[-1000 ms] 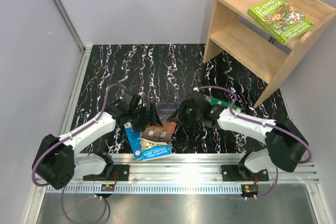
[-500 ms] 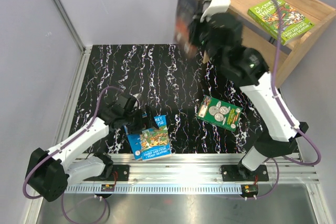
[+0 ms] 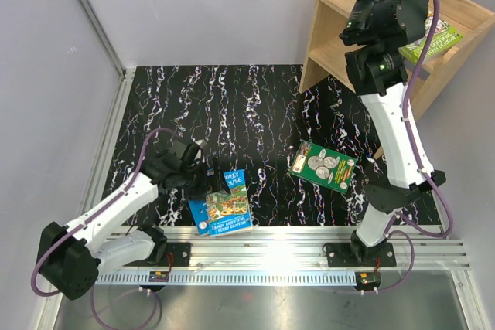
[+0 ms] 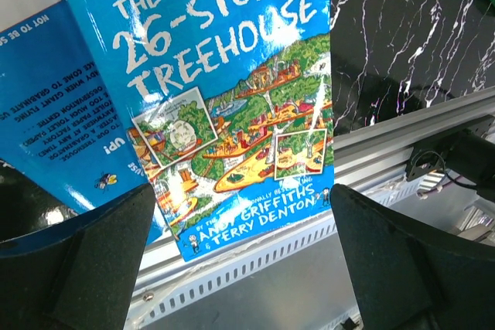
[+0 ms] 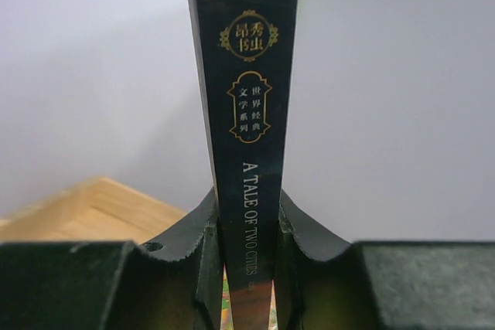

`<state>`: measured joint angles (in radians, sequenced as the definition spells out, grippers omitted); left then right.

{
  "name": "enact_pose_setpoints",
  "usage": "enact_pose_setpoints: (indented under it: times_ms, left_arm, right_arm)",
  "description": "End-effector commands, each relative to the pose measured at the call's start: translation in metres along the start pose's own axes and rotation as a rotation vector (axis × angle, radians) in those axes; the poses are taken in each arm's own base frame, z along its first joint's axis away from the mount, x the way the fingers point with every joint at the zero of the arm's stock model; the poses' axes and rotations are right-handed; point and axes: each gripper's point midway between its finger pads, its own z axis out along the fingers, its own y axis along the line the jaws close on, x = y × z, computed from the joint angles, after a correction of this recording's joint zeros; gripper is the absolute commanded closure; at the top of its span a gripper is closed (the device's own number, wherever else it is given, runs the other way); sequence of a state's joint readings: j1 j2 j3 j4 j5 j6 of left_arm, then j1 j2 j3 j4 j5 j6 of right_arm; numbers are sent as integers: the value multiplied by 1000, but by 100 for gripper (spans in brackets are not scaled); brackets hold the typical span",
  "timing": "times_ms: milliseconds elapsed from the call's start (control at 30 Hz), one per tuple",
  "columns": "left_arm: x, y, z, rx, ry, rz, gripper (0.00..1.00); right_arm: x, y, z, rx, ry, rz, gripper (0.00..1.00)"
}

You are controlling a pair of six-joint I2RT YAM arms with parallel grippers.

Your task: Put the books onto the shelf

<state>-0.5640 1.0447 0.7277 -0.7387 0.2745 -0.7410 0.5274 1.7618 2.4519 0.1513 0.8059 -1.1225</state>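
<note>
On the left, the left hand (image 3: pixel 203 178) hangs low over the near part of the black marbled table (image 3: pixel 232 106), its jaws spread wide and released, grasping nothing. In its wrist view the two dark fingers (image 4: pixel 73 264) stand either side of a blue book (image 4: pixel 232 106) titled "The 26-Storey Treehouse", without touching it. That blue book (image 3: pixel 230 210) lies flat, cover up, at the table's near edge just beside the aluminium rail (image 3: pixel 294 239), and it rests on top of another blue book (image 3: pixel 198 211) that sticks out from under it on the left. Further right, well apart from the pair, a dark green book (image 3: pixel 322 166) with silver coins on its cover lies flat on the table. The right arm stands raised high over the wooden shelf (image 3: pixel 314 36) at the far right corner. The overhead view does not show its hand clearly, but the wrist view shows the right hand (image 5: pixel 247 218) clenched on a dark book (image 5: pixel 247 113), fingers pressing both covers, spine facing the camera and reading "A Tale of Two Cities", with a corner of the shelf below it. A lime green book (image 3: pixel 438 36) lies on the shelf's upper tier, partly hidden by the arm.
</note>
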Motion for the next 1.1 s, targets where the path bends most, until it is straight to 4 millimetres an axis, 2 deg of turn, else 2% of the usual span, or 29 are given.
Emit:
enact_pose_setpoints:
  times_ms: [0,33,167,200,233,300,333,433,633,800,833,933,967,1033,1067]
  left_arm:
    - [-10,-13,-14,15,-26,48,1]
    - [-10,-14,-17,10,-24,50,1]
    - [-10,-14,-24,10,-34,56,1]
    - [-10,-14,-25,9,-36,60,1]
    - [-9,-13,-25,5,-30,59,1]
    - [-10,-13,-24,1,-30,59,1]
    - [-10,-13,-23,-1,-27,58,1]
    - [-12,-16,-20,15,-28,49,1]
    - [-12,-16,-14,16,-15,46,1]
    - [-6,-10,-6,1,9,26,1]
    - [-6,-9,-6,2,7,27,1]
    - [-3,-7,-7,-1,5,16,1]
    - [-2,-5,-7,-6,9,11,1]
    - [0,-2,-7,-13,13,9,1]
    - [1,-3,-8,-13,11,11,1]
  right_arm:
    - [-18,-55,13,137,-123,-110,100]
    - [-7,-67,19,169,-102,-154,100]
    - [20,-84,29,183,-32,-246,100]
    - [22,-94,25,191,-21,-251,100]
    - [42,-78,26,159,28,-303,100]
    - [64,-72,23,143,79,-348,100]
    - [86,-60,18,112,122,-384,100]
    - [117,-46,10,82,201,-433,100]
    - [155,-48,4,96,324,-439,100]
    - [171,-51,-2,107,365,-426,100]
    - [172,-53,-3,121,369,-403,97]
    - [173,-57,-8,148,386,-305,64]
    - [174,-58,-9,148,393,-285,35]
    - [175,-59,-14,139,402,-264,19]
    - [175,-60,-15,141,401,-249,14]
